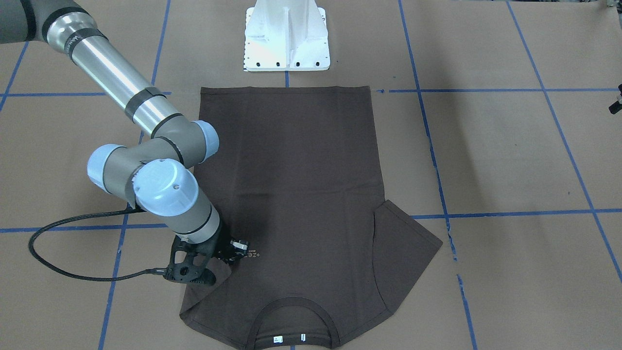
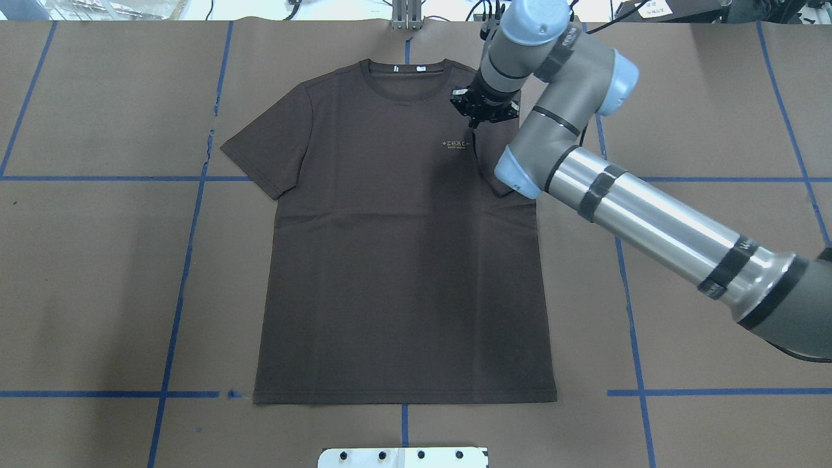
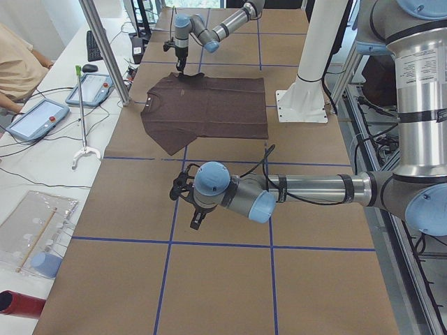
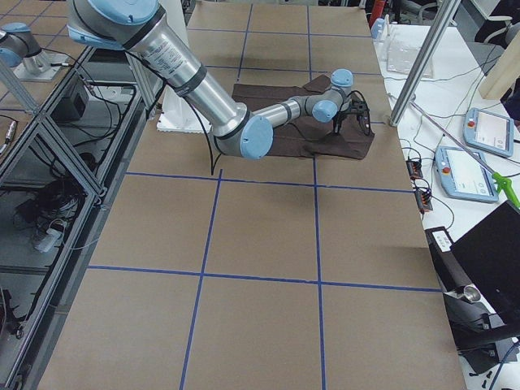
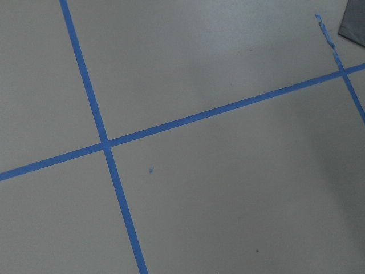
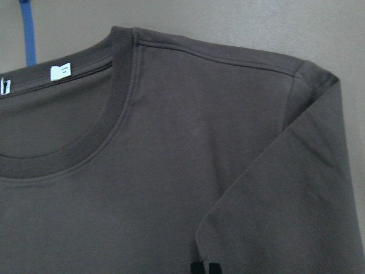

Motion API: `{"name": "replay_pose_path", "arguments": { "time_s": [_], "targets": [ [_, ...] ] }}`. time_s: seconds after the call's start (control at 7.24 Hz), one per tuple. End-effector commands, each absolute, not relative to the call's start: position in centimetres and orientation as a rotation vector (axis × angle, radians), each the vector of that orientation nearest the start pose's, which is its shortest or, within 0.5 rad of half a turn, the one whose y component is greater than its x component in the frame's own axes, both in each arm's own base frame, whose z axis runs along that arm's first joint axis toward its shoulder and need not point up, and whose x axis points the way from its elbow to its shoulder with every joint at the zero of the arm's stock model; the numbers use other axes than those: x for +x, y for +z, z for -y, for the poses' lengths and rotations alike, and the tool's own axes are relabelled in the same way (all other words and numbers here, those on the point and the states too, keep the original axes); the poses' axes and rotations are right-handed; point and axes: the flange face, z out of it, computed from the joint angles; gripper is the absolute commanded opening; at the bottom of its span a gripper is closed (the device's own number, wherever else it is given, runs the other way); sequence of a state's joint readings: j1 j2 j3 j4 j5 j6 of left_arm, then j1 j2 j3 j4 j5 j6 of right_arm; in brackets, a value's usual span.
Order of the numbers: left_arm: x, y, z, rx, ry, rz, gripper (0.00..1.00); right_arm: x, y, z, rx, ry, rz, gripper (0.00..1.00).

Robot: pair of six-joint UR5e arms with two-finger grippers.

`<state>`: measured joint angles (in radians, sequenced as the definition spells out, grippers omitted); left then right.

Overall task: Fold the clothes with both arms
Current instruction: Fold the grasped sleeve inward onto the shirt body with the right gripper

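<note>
Two arms: the right arm (image 2: 650,214) reaches out over the shirt's far right shoulder. The left arm (image 3: 314,188) hangs high over bare tabletop (image 2: 97,292), well apart from the shirt.
T-shirt: the dark brown T-shirt (image 2: 403,260) lies flat and chest-up on the tabletop, with its hem near the white pedestal (image 1: 286,36) and its collar (image 2: 403,84) on the far side.
Sleeves: the left sleeve (image 2: 266,153) is spread out flat. The right sleeve (image 6: 285,200) is flipped in over the chest, ending just beside the lettering (image 2: 457,144).
Right fingers: only the tips of the right fingers (image 6: 197,268) peek into the wrist view. They sit close together at the folded sleeve's edge, and honestly I can't tell if they're pinching cloth.
Left fingers: the left fingers (image 3: 196,220) point down at the tabletop, but they're too small to tell if they're spread or together.
Left wrist view: shows mostly blue tape lines (image 5: 102,142).
</note>
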<state>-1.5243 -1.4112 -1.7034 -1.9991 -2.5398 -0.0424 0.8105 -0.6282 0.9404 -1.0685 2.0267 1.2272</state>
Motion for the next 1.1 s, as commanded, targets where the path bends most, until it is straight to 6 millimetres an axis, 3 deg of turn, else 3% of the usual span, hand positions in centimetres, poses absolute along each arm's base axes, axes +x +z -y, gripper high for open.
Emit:
{"name": "replay_pose_path", "arguments": {
  "time_s": [0.0,0.14,0.28,0.41,0.55,0.69,0.83,0.97],
  "targets": [
    [-2.7,59.3,44.4,0.335,0.150,-1.011,1.00,-54.0,25.4,67.9,0.097,0.249,0.911,0.99],
    [-2.0,58.6,44.7,0.354,0.155,-1.024,1.00,-53.7,23.7,67.6,0.112,0.241,0.936,1.00],
    [3.2,54.5,48.6,0.310,0.155,-1.064,1.00,-52.6,22.1,67.2,0.128,0.247,0.969,1.00],
    [11.0,50.7,51.7,0.236,0.191,-1.106,1.00,-50.7,22.7,66.3,0.138,0.251,0.994,1.00],
    [15.9,48.1,56.2,0.200,0.132,-1.089,1.00,-47.9,23.7,65.1,0.134,0.253,1.028,1.00],
    [22.5,46.2,59.2,0.153,0.010,-1.032,1.00,-43.3,25.3,64.6,0.098,0.252,1.068,1.00],
    [27.1,45.3,61.0,0.150,-0.047,-0.983,1.00,-38.8,27.8,64.4,0.090,0.265,1.086,1.00],
    [30.2,44.2,63.0,0.125,-0.089,-0.971,0.98,-36.8,28.8,64.7,0.091,0.273,1.087,1.00]
  ]
}}
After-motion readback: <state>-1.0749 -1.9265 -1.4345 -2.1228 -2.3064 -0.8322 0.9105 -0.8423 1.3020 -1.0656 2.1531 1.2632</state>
